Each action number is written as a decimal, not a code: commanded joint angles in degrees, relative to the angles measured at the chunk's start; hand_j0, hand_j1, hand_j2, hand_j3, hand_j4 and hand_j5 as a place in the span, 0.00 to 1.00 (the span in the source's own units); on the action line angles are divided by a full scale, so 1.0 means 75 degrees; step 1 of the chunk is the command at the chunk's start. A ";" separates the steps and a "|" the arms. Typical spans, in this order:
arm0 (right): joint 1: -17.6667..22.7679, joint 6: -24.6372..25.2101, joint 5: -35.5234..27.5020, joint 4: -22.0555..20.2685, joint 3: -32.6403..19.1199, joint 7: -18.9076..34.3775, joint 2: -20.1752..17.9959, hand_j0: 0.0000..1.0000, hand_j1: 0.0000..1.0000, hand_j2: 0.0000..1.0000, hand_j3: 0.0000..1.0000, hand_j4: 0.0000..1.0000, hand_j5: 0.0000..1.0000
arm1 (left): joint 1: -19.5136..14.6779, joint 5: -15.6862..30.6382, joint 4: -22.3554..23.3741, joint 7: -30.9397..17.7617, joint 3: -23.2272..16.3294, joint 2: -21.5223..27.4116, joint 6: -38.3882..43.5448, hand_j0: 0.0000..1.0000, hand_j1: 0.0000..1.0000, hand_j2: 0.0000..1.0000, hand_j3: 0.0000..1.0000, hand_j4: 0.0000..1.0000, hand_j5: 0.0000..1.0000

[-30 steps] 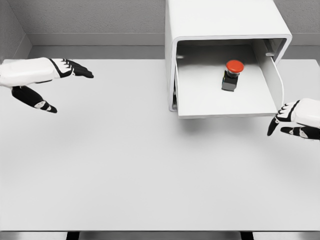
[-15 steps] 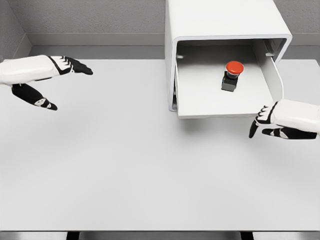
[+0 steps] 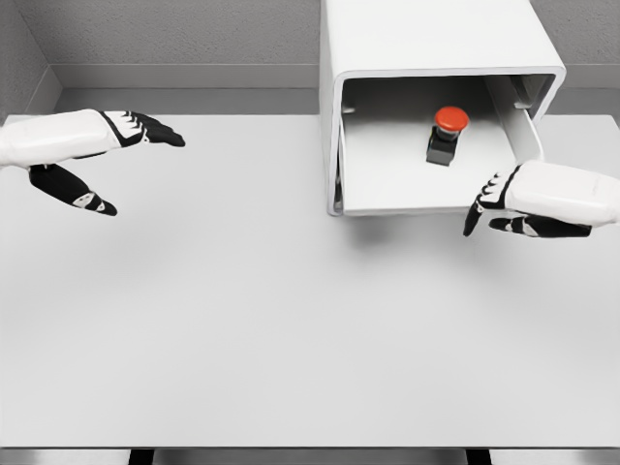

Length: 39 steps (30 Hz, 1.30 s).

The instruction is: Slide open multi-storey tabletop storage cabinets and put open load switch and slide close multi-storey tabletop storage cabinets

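The load switch (image 3: 447,134), with its red cap, is seen standing upright inside the pulled-out drawer (image 3: 387,184) of the storage cabinet (image 3: 436,44), just beyond and slightly to the left of the right hand's fingers (image 3: 481,205). The right hand (image 3: 528,199) is placed against the drawer's front edge near its right corner, fingers extended and relaxed, nothing gripped. The left hand (image 3: 92,145) is held well apart over the table (image 3: 242,329), fingers spread and empty.

The closing push is judged to be the step in hand, with the drawer only partly in.

Several risks can be foreseen. Because contact is made near one corner of the front edge, the drawer may be skewed on its slides and jammed before it is fully home. If the push is given sharply, the tall, narrow switch could be toppled or slid toward the drawer's back. The whole cabinet, unbraced by the other hand, might be shoved backward across the table instead of the drawer being closed. Fingertips that slip below the front edge could also be carried under the drawer and caught there.
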 commanded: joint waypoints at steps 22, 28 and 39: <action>-0.0596 -0.0052 0.0628 0.0388 0.0715 0.0051 0.0462 0.60 0.60 0.60 0.60 0.60 0.60 | 0.0012 0.0055 -0.0003 0.0003 0.0091 0.0009 0.0023 1.00 1.00 1.00 1.00 1.00 1.00; -0.2015 -0.0052 0.0944 0.1712 0.2180 0.0051 0.1587 0.60 0.60 0.60 0.60 0.60 0.60 | 0.0164 0.0055 -0.0003 0.0003 0.0103 -0.0003 0.0023 1.00 1.00 1.00 1.00 1.00 1.00; -0.2566 -0.0052 0.1238 0.2382 0.2696 0.0051 0.2127 0.77 0.77 0.77 0.77 0.77 0.77 | 0.1711 0.0043 0.0642 0.0003 0.1485 -0.1597 0.0023 1.00 1.00 1.00 1.00 1.00 1.00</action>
